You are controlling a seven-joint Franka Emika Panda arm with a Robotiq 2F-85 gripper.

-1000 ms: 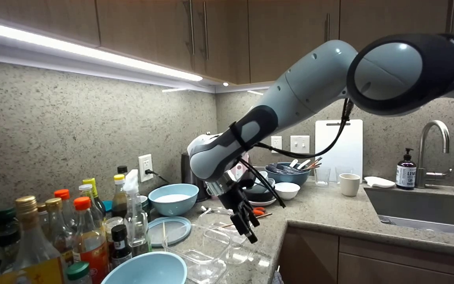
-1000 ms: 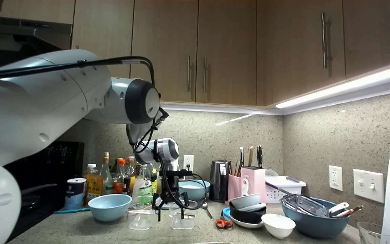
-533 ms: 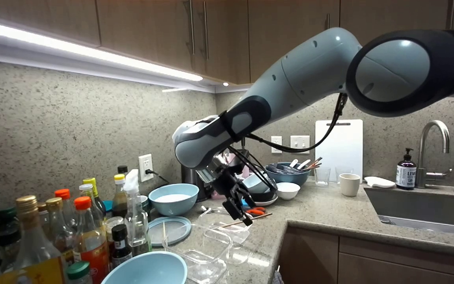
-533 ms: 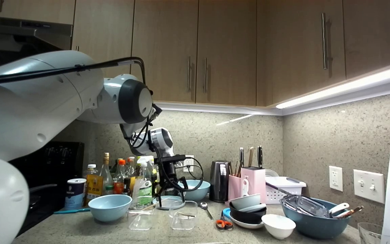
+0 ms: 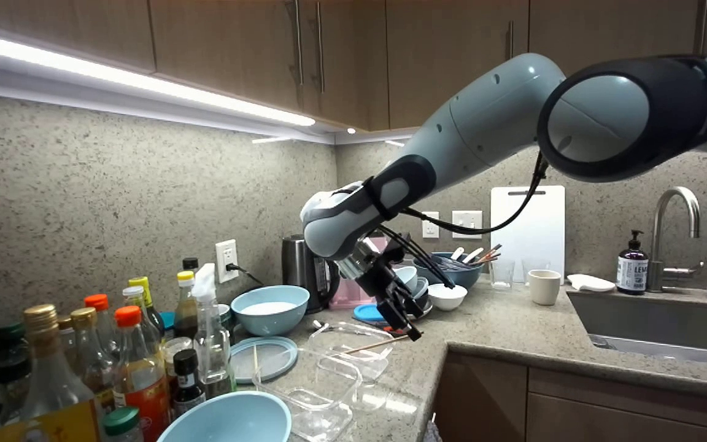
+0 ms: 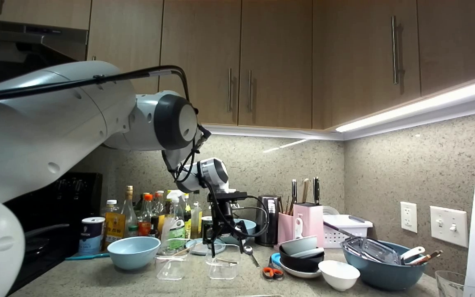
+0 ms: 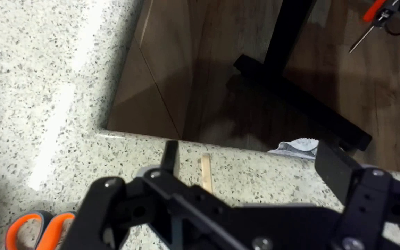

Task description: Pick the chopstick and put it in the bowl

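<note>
A thin pale chopstick [image 7: 206, 173] shows on the counter in the wrist view, its end near the counter edge. It also shows in both exterior views [image 5: 369, 347] [image 6: 226, 261], partly behind or over a clear container. My gripper [image 7: 250, 163] is open and empty above it; the stick shows between the fingers, nearer the left one. The gripper also shows in both exterior views [image 5: 416, 324] [image 6: 227, 251]. A light-blue bowl [image 5: 231, 414] [image 6: 134, 252] stands near the bottles; a similar one [image 5: 270, 313] [image 6: 243, 226] with white inside stands further back. Another pale stick [image 5: 255, 362] lies at a blue lid [image 5: 280, 365].
Clear plastic containers [image 5: 310, 393] [image 6: 169, 270] stand near the sticks. Orange-handled scissors [image 7: 52, 232] lie at lower left in the wrist view. Stacked dark bowls [image 6: 301, 264] and a white bowl [image 6: 339, 274] stand to the right. Many bottles [image 5: 139, 374] line the wall. The counter edge [image 7: 227, 152] runs close by.
My open gripper first moves up and back, then to the right in both exterior views, over the chopstick's counter-edge end. The bowls and sticks have not visibly moved.
</note>
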